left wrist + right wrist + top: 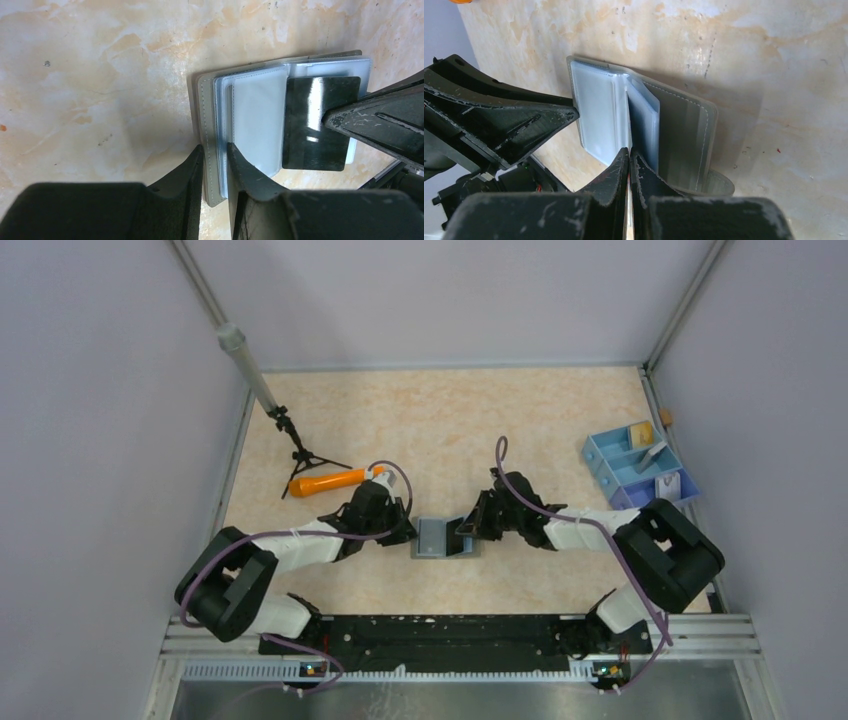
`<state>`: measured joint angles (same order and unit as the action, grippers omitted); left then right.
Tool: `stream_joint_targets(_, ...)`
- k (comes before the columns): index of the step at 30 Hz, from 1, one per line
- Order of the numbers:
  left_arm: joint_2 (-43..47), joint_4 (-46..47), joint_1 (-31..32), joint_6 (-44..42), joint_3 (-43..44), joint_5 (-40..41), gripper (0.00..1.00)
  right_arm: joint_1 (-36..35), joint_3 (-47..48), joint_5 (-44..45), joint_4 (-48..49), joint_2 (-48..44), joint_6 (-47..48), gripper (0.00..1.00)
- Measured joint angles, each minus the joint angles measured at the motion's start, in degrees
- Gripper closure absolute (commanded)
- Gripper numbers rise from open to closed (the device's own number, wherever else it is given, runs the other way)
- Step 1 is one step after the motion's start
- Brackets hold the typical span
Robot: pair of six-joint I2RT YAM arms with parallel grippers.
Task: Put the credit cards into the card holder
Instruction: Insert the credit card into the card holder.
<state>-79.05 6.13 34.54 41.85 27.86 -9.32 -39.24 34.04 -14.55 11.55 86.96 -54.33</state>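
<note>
At frame centre, the holder is held open, the left gripper's parted fingers at its left side. A black card is clamped edgewise in the right gripper, poised over a sleeve for insertion.

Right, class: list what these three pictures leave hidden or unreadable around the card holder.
Left wrist view: black card's right edge covered by the right gripper; glare hides any print.
Right wrist view: card's face hidden inside the shut jaws.
Top view: card lost at the card holder; tray contents too small.
</note>
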Motion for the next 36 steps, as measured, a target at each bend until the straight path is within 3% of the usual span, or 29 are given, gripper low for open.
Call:
stream_joint_targets(15,-0.2,0.3,0.0,0.0,0.0,0.0,0.76,0.0,-3.7,-2.1,8.0,0.0,-3.9,1.0)
stream_joint_targets(36,-0.4,0.3,0.0,0.0,0.1,0.1,0.77,0.1,-3.7,-0.5,5.6,0.0,-2.3,1.0)
